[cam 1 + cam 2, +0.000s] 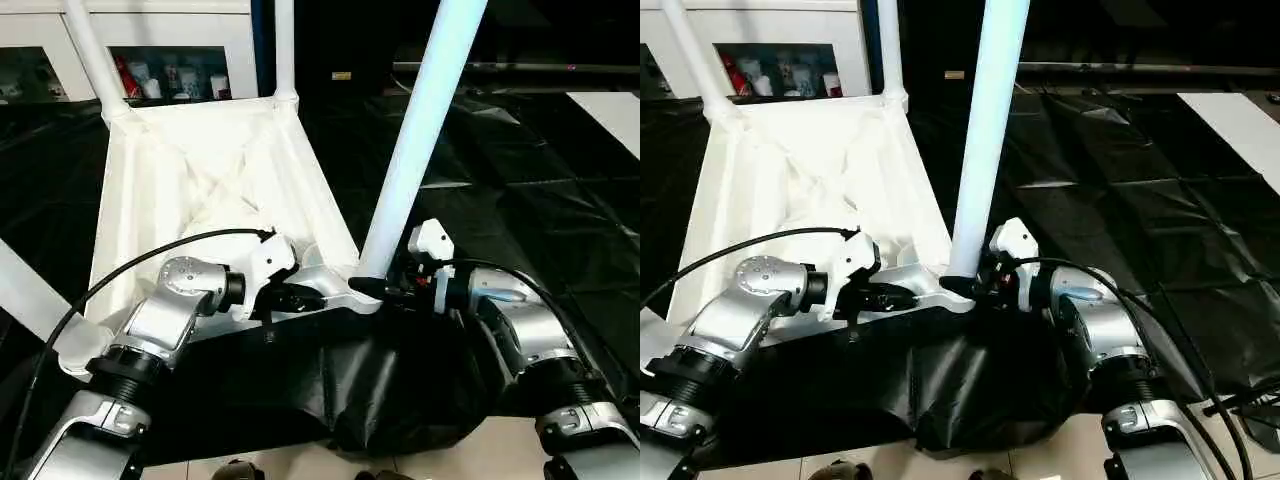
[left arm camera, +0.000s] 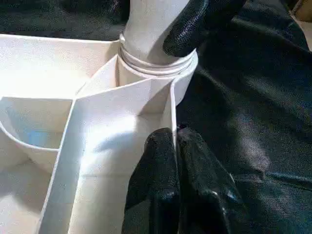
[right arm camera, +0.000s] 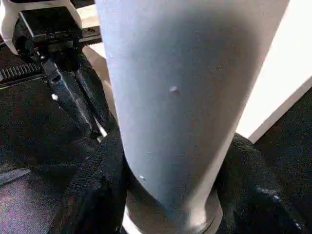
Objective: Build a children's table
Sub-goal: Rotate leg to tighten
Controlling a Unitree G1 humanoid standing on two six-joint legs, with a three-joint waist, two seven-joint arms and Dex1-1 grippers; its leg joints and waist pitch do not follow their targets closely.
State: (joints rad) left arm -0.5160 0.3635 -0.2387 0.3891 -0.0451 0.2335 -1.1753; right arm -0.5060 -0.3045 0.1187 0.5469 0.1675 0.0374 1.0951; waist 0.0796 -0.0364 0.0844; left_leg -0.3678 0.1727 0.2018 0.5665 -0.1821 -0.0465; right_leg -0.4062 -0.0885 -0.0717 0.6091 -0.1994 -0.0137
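Inverted white ribbed plastic tabletop [image 1: 200, 180] on black-draped surface [image 1: 520, 200]. Left gripper [image 1: 300, 297], fingers pinched on the rim, steadies it; right gripper [image 1: 385, 288] clasps the white tapered leg [image 1: 420, 130] at its corner socket [image 2: 156, 73]. Keep the leg upright while seating.

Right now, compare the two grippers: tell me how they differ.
The left gripper is shut, pinching the thin side wall of the tabletop; the right gripper wraps the base of a leg at its corner socket. The left's fingers meet; the right's stand apart around the tube. Both have black fingers and work at the same near corner.
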